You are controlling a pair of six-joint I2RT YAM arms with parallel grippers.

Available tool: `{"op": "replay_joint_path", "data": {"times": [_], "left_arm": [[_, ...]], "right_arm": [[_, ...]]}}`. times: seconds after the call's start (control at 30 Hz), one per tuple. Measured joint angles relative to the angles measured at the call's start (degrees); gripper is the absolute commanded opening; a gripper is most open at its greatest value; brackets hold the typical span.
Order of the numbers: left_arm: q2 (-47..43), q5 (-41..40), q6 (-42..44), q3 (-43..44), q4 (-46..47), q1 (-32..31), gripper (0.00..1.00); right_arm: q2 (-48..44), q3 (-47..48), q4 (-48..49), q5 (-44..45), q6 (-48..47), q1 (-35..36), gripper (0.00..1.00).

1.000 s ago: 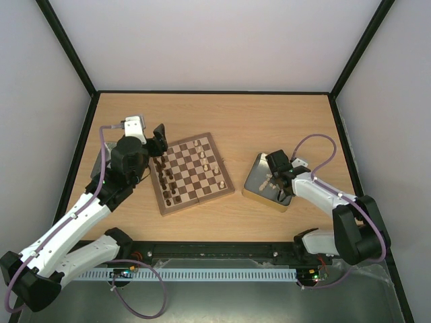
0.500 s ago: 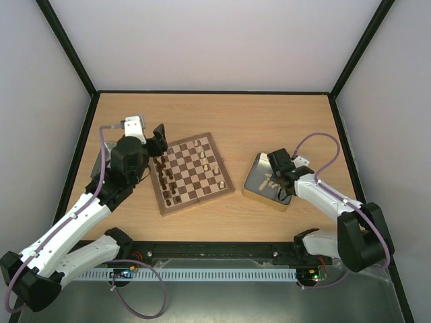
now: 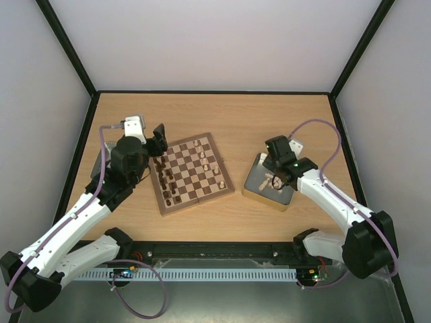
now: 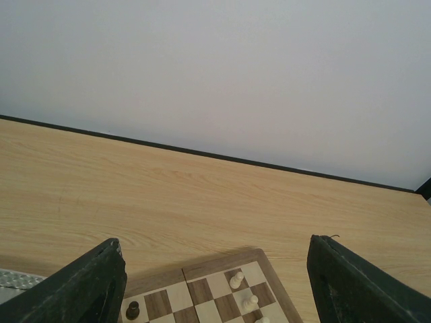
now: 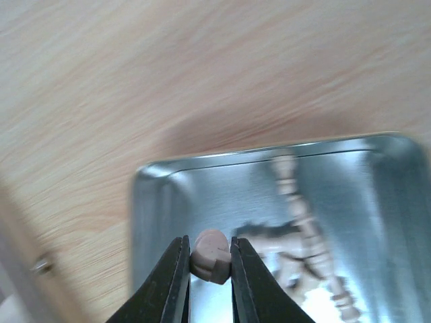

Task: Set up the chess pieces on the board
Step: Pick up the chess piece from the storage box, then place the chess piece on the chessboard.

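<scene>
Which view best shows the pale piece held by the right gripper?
Right wrist: the pale piece sits close up, pinched in the right gripper above the metal tin. Top external shows only that gripper over the tin; the piece is too small to pick out. Left wrist misses it, showing just a corner of the board.

You see a shiny metal tin [image 5: 158,208] just below the right gripper [image 5: 210,250], lying on the light wooden table [image 5: 101,81]; plain white walls [image 3: 215,40] rise far beyond it.
</scene>
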Motion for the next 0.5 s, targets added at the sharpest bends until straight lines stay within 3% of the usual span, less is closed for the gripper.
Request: {"op": "replay_joint_path", "data": {"times": [0.5], "left_arm": [[0.02,0.0,0.0,0.0,0.0,0.07,0.75]], "right_arm": [[18.08,12.66,7.15,-5.18,-2.62,23.04,0.13]]}}
